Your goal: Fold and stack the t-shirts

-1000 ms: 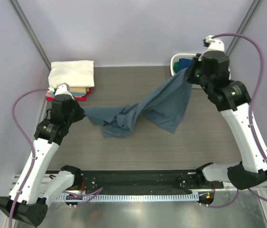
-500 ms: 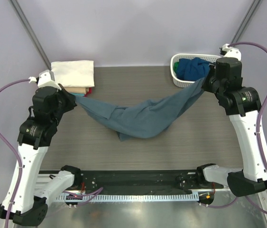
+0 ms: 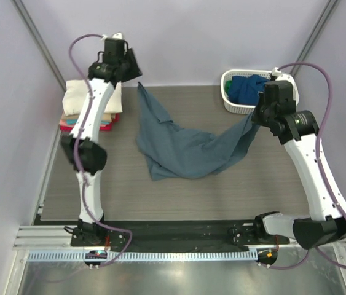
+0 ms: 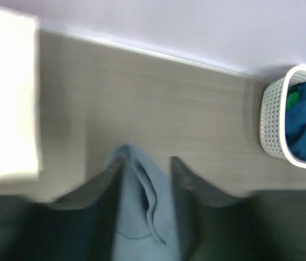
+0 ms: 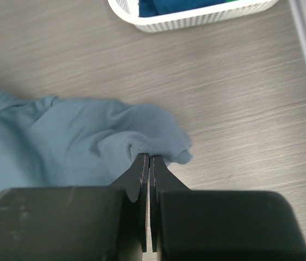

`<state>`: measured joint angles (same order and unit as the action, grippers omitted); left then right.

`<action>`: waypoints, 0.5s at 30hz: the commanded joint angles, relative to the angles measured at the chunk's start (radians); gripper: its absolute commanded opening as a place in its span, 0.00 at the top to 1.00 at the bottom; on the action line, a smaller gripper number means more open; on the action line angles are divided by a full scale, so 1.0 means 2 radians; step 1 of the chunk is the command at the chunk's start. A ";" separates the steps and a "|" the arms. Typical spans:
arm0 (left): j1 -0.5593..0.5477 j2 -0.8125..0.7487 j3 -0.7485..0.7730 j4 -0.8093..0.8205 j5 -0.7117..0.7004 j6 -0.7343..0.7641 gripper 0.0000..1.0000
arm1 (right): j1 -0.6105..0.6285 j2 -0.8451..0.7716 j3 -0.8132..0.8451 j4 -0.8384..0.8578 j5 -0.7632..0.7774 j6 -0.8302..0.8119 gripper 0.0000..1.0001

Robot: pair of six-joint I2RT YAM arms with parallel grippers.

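Observation:
A slate grey-blue t-shirt point(image 3: 185, 150) lies crumpled in the middle of the table, stretched between my two grippers. My left gripper point(image 3: 125, 67) is reached far to the back left. In the left wrist view its jaws point(image 4: 146, 160) stand apart with the shirt's corner point(image 4: 139, 206) loose between them. My right gripper point(image 3: 259, 114) is shut on the shirt's other edge point(image 5: 158, 144), beside the basket, with the tips pinching a fold point(image 5: 149, 156). A stack of folded t-shirts point(image 3: 90, 98) with a cream one on top sits at the back left.
A white lattice basket point(image 3: 227, 92) at the back right holds a darker blue shirt point(image 3: 246, 86) and a bit of green. The back wall runs just behind the left gripper and the basket. The left wrist view is blurred by motion.
The left arm has swung from the left side up to the back of the table, dragging the shirt's corner, and its jaws have parted. The right gripper has dropped slightly inward and stays shut.

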<state>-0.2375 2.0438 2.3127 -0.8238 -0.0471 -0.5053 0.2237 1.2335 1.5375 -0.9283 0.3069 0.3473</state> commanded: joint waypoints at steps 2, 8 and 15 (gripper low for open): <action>0.001 0.066 0.114 -0.137 0.044 0.003 0.38 | -0.005 0.020 -0.003 0.037 -0.020 0.007 0.99; -0.055 -0.177 -0.319 0.020 -0.067 -0.003 0.34 | -0.006 0.025 -0.032 0.051 -0.035 0.004 0.99; -0.090 -0.383 -0.653 0.076 -0.023 -0.103 0.48 | -0.007 0.019 -0.078 0.070 -0.045 0.003 0.99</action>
<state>-0.4160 1.3270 1.1831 -0.7994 -0.1165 -0.6136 0.2138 1.3018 1.4044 -0.8440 0.2340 0.3508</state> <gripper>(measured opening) 0.550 0.027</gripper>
